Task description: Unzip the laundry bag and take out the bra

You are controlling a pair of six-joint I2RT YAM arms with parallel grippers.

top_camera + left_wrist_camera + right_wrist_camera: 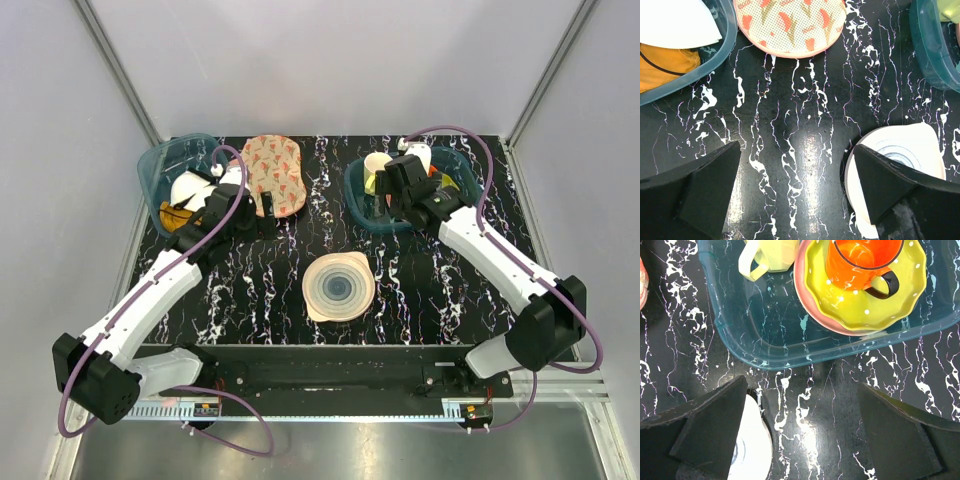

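The laundry bag (275, 172) is a rounded beige-pink pouch with red and green motifs, lying flat at the back of the black marbled table. In the left wrist view, the laundry bag (790, 22) lies beyond the fingertips, with its pink trim toward me. My left gripper (248, 212) (796, 150) hovers open just near and left of the bag, holding nothing. My right gripper (395, 198) (802, 382) is open and empty above the table, at the near rim of the right-hand bin. The bra is in the teal bin at back left.
A teal bin (160, 165) at back left holds the white bra and orange cloth (665, 65). Another teal bin (765, 340) at back right holds a yellow dotted plate (860, 300), an orange mug (862, 260) and a pale cup. A pale ringed disc (338, 287) lies mid-table.
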